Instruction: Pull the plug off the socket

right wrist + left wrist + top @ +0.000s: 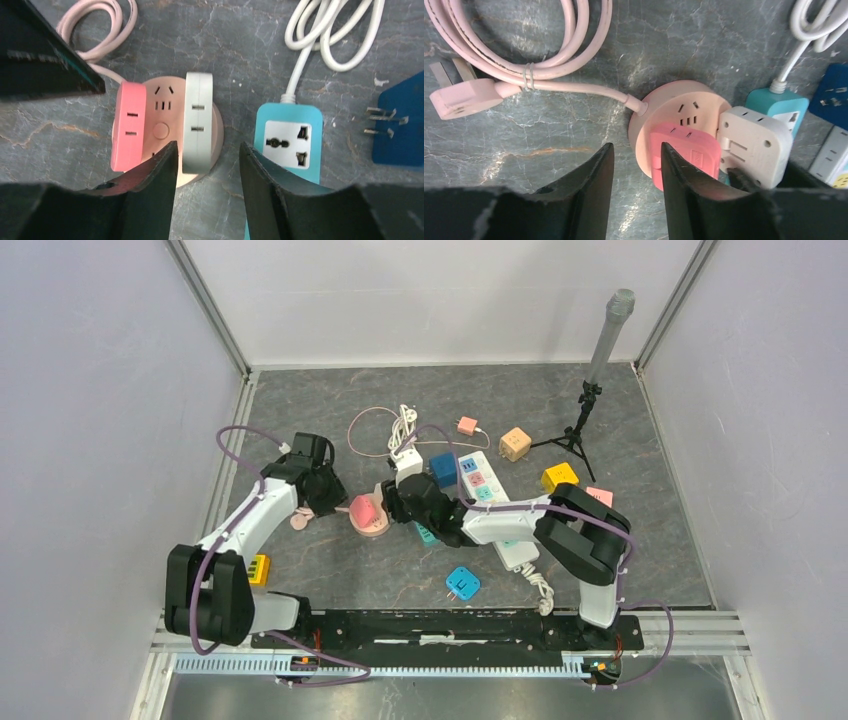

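Yellow adapter (259, 568): one, on the table beside the left arm's base.
Left pincer (636, 150): fingers a little apart, the round socket's edge and the pink plug's corner in the gap; it grips nothing. Its right finger stands in front of the pink plug's near edge.
Pink cord (549, 60): one coil, tied with a band, running to the round socket; its own three-pin end (461, 95) lies flat at the far left.
Round socket (679, 107): one, pale pink, flat on the table between the two pincers.
Plugs on the socket: two, both seated; one pink plug (128, 127) on the left, one white plug (197, 122) on the right, a strip of socket face between them.
Right pincer (208, 147): spread; the white plug's near end sits in the gap, by the left finger and clear of the right one.
Teal socket (290, 137): one, just right of the round socket, with a white looped cord (325, 35).
Dark blue adapter (400, 125): one, prongs pointing left.
Cubes further right: three; one peach (514, 444), one yellow (560, 477), one pink.
Tripod (575, 435): one, at the far right.
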Tool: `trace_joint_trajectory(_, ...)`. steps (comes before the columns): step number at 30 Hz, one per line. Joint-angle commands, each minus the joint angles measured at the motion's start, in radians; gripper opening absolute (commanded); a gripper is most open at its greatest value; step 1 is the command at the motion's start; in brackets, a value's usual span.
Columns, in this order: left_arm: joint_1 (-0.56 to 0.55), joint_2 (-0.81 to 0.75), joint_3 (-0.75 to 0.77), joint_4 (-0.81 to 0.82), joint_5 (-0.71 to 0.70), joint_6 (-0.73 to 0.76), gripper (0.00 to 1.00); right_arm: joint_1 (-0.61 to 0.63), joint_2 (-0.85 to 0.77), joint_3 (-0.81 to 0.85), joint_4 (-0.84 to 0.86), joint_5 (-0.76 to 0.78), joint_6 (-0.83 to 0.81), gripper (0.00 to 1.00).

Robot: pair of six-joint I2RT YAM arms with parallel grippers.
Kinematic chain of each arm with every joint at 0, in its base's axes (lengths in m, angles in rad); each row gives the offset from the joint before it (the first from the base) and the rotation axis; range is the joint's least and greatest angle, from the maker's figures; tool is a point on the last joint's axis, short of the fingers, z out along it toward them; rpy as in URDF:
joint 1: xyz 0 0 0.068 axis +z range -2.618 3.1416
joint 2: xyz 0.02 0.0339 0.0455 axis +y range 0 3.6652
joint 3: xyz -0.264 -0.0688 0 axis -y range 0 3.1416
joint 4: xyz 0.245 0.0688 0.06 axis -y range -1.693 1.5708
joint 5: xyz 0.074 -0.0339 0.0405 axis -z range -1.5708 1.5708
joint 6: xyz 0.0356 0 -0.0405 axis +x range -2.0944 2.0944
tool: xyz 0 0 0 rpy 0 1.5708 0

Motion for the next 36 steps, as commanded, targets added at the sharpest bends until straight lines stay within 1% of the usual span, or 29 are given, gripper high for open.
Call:
trace_joint_trajectory(1,-0.034,-0.017,-0.021,0.008,-0.05,-0.053,0.43,-0.033,-0.03,0.062,0.039,-0.11,-0.08,0.5)
trace_joint_trajectory(6,-0.045,-0.036,-0.056,0.011,-0.032,-0.062,0.37,-0.041,0.003,0.104,0.019,-0.197,-0.112,0.43)
trace_joint_trajectory(11,-0.056,-0.044,-0.071,0.01,0.006,-0.051,0.37,-0.045,0.025,0.113,0.028,-0.243,-0.106,0.38)
trace_joint_trajectory(16,-0.057,-0.027,-0.083,0.048,0.066,-0.039,0.36,-0.049,0.056,0.152,-0.007,-0.271,-0.115,0.4)
trace_joint_trajectory(19,-0.059,-0.015,-0.088,0.049,0.062,-0.041,0.35,-0.05,0.071,0.173,-0.037,-0.258,-0.124,0.42)
trace_joint_trajectory(22,-0.059,-0.011,-0.103,0.048,0.057,-0.043,0.32,-0.051,0.084,0.192,-0.063,-0.239,-0.136,0.41)
trace_joint_trajectory(26,-0.06,-0.024,-0.137,0.042,0.054,-0.049,0.28,-0.056,0.106,0.25,-0.146,-0.223,-0.127,0.41)
trace_joint_trajectory(29,-0.062,-0.025,-0.157,0.043,0.038,-0.052,0.28,-0.06,0.106,0.247,-0.135,-0.233,-0.125,0.41)
trace_joint_trajectory(32,-0.062,-0.016,-0.164,0.064,0.052,-0.054,0.27,-0.061,0.109,0.245,-0.125,-0.247,-0.126,0.4)
trace_joint_trajectory(36,-0.062,-0.008,-0.155,0.069,0.051,-0.059,0.27,-0.061,0.105,0.248,-0.12,-0.265,-0.137,0.4)
